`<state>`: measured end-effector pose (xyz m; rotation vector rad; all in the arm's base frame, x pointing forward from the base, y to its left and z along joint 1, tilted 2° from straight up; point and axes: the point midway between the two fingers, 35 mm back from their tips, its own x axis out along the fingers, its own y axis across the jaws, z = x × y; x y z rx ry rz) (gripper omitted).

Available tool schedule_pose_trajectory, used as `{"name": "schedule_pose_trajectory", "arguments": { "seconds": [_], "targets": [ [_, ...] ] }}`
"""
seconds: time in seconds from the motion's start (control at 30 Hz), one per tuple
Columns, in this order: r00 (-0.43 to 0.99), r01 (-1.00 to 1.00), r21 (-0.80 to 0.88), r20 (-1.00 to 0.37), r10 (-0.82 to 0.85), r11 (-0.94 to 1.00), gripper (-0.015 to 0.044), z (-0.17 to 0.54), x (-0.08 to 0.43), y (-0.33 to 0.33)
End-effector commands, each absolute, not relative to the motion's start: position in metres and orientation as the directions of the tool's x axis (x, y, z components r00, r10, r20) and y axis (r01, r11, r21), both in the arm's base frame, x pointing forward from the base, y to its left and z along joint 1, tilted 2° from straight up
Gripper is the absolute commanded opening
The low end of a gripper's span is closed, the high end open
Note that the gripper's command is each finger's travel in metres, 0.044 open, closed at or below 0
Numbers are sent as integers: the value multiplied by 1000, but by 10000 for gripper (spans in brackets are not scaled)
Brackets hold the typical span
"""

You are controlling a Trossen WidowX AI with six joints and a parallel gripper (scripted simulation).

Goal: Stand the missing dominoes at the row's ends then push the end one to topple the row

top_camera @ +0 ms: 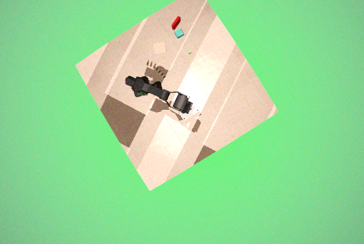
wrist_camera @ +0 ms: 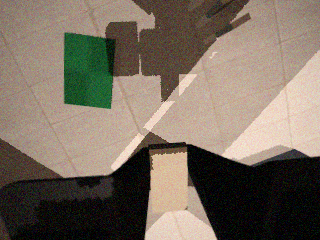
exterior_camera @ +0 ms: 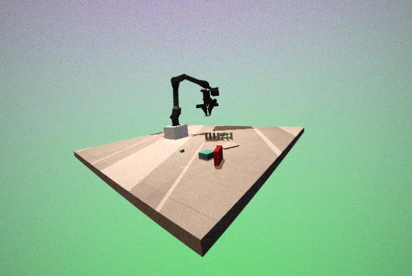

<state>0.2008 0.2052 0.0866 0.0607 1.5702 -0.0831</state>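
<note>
From the top, the row of dominoes (top_camera: 155, 67) (exterior_camera: 217, 136) stood just beside the gripper (exterior_camera: 207, 114) (wrist_camera: 168, 147). In the exterior view the gripper hung above the row, well off the table (top_camera: 235, 94) (exterior_camera: 199, 193). At the wrist, its fingers gripped a tan domino (wrist_camera: 169, 180), a green patch (wrist_camera: 88, 70) beyond them.

Dominoes (top_camera: 154, 66) (exterior_camera: 217, 136): several thin tan pcs, upright in a curved row w/ gaps, on surface. One more domino (wrist_camera: 169, 180), pale tan, held btwn tool's fingers, above surface.
</note>
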Motion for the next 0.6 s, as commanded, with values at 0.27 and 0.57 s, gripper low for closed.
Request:
{"name": "schedule_pose_trajectory", "arguments": {
  "seconds": [0.27,0.57],
  "targets": [
    [129,150,-172,-973,-191,974,107,60,190,200],
    [341,231,-281,-873,-348,931,107,41,189,192]
  ]
}}
